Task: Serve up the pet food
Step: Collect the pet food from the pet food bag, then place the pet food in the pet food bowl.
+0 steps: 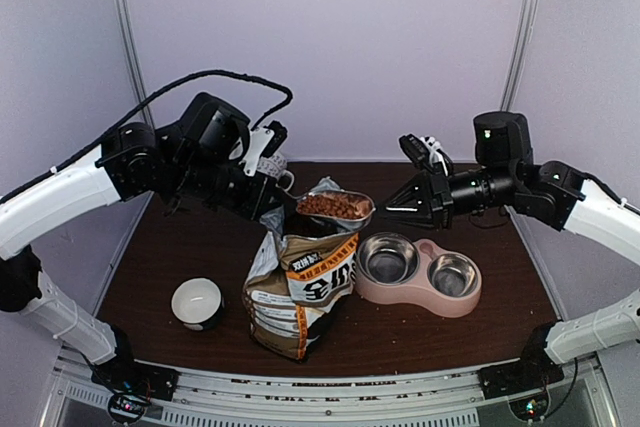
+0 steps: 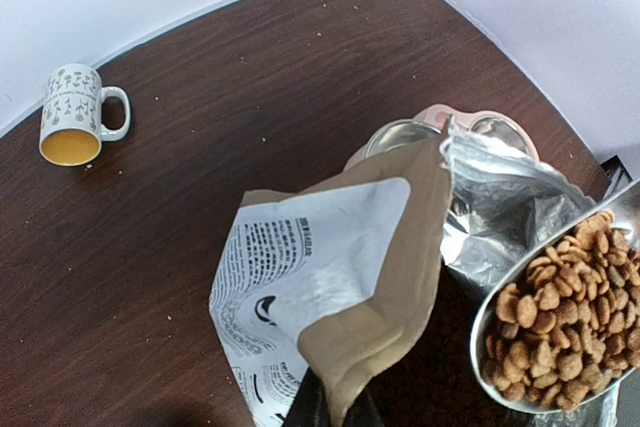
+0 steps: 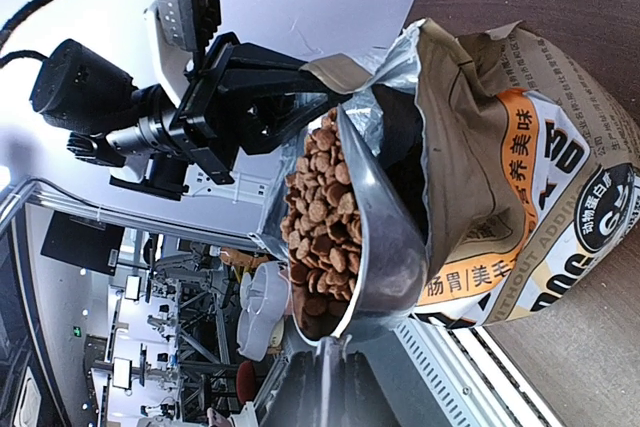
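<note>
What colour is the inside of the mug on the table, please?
Yellow-orange inside the mug, best seen in the left wrist view.

A dark brown wood-grain table point(image 1: 180, 247) fills the floor of the cell. Plain, evenly lit walls point(image 1: 330, 47) of pale lavender-white close it in at the far side, the left and the right. Slim metal poles stand in the far left point(image 1: 127, 37) and far right point(image 1: 522, 27) corners. A ribbed aluminium rail point(image 1: 330, 387) runs along the table's near edge. Beyond it, the right wrist view shows a dim workshop point(image 3: 170, 347) with dark frames and small lit screens.
</note>
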